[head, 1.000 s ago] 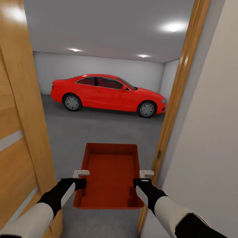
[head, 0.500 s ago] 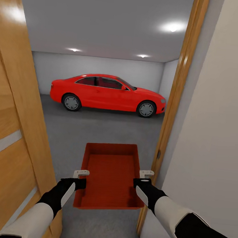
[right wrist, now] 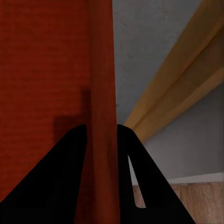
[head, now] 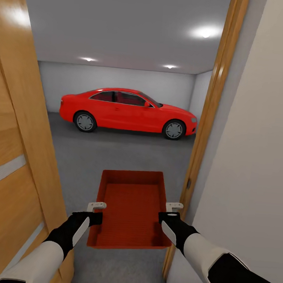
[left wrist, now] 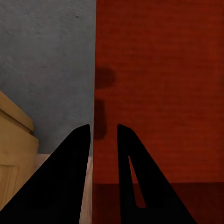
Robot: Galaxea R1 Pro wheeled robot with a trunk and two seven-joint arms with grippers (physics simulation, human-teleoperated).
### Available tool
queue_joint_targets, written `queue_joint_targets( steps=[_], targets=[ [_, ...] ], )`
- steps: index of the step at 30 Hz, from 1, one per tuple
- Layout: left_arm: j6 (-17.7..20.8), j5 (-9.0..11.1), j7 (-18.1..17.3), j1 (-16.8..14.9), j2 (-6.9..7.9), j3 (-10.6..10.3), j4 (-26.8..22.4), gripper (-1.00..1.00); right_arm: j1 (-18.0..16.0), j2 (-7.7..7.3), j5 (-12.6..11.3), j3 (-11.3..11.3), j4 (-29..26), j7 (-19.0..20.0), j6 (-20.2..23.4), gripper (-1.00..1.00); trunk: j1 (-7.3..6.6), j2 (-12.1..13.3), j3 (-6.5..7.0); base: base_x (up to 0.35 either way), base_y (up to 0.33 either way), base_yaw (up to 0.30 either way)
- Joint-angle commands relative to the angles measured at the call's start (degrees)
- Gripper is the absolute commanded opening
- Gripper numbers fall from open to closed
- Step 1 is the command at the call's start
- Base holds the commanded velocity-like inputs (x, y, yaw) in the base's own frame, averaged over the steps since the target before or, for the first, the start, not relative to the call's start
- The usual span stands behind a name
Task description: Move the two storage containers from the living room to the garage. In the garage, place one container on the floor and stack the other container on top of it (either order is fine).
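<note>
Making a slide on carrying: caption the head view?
Both claws hold an orange-red bin at a wooden doorway, facing a garage with a red car.

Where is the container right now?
In the head view, the container hangs centred in the doorway between both grippers, over the grey floor, with the red car beyond.

One orange-red storage container (head: 131, 209), open-topped, low straight walls, flat ribbed bottom, was empty and level, held in the air, long axis pointing ahead into the garage (head: 123, 50). It hung in the doorway over the dark grey concrete floor (head: 114, 156), not resting on it.
</note>
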Motion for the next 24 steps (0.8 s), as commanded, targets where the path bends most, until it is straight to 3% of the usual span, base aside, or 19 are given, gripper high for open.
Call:
queue_joint_targets(
  steps=[1, 9, 24],
  targets=[
    [0.40, -1.12, 2.56, 0.00, -0.06, 0.18, -0.04, -1.00, -0.01, 0.29, -0.75, 1.42, -0.29, -0.36, 0.32, -1.00, 0.02, -0.05, -0.02, 0.000, 0.006, 0.000],
    [0.40, -1.12, 2.55, 0.00, -0.06, 0.18, -0.04, -1.00, -0.01, 0.29, -0.74, 1.41, -0.29, -0.36, 0.32, -1.00, 0.02, -0.05, -0.02, 0.064, 0.142, 0.000],
    [0.40, -1.20, 2.56, 0.00, -0.06, 0.18, -0.04, -1.00, -0.01, 0.29, -0.74, 1.44, -0.29, -0.36, 0.32, -1.00, 0.02, -0.05, -0.02, 0.026, 0.050, 0.000]
  ],
)
